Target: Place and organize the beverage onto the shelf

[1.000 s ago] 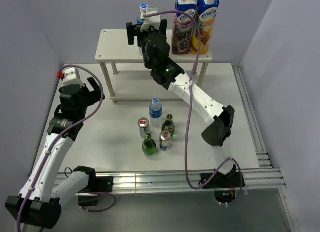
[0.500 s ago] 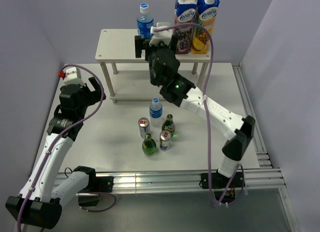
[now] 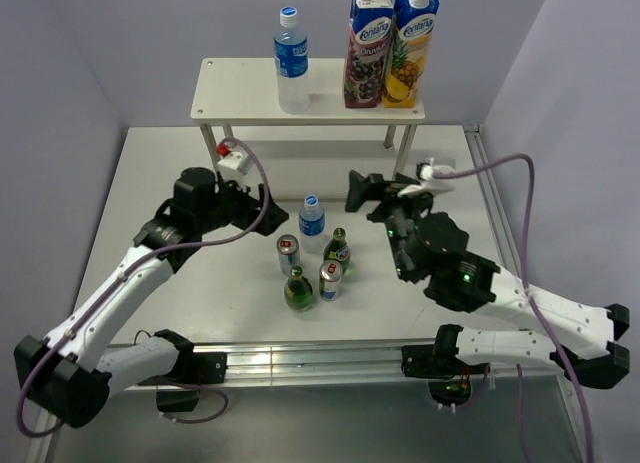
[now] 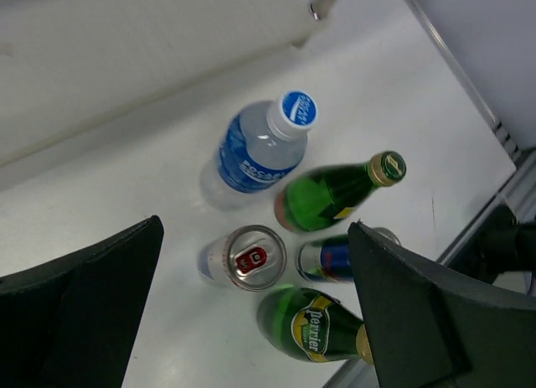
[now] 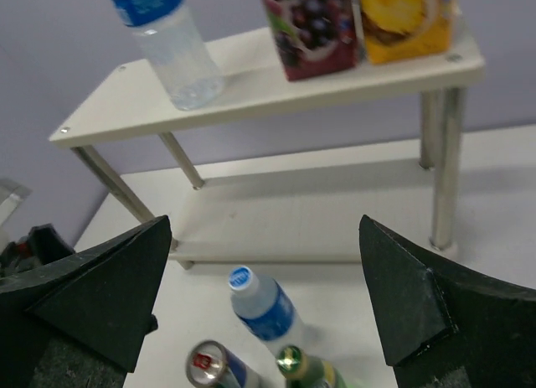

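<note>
The shelf (image 3: pixel 235 88) stands at the back; its top board holds a water bottle (image 3: pixel 290 58), a purple juice carton (image 3: pixel 368 48) and a yellow juice carton (image 3: pixel 413 45). On the table stands a cluster: a small water bottle (image 3: pixel 311 218), a silver can (image 3: pixel 288 253), a blue can (image 3: pixel 330 279) and two green bottles (image 3: pixel 337 248) (image 3: pixel 298 289). My left gripper (image 3: pixel 254 207) is open and empty, just left of and above the cluster (image 4: pixel 255 230). My right gripper (image 3: pixel 368 189) is open and empty, right of the cluster, facing the shelf (image 5: pixel 264 225).
The shelf's lower board (image 5: pixel 318 229) is bare in the right wrist view. Metal rails (image 3: pixel 505 243) run along the table's right and front edges. Grey walls close in the left, back and right sides.
My right gripper has let go of the water bottle on the shelf's top board and drawn back down to the front right. My left arm has swung right toward the cluster.
</note>
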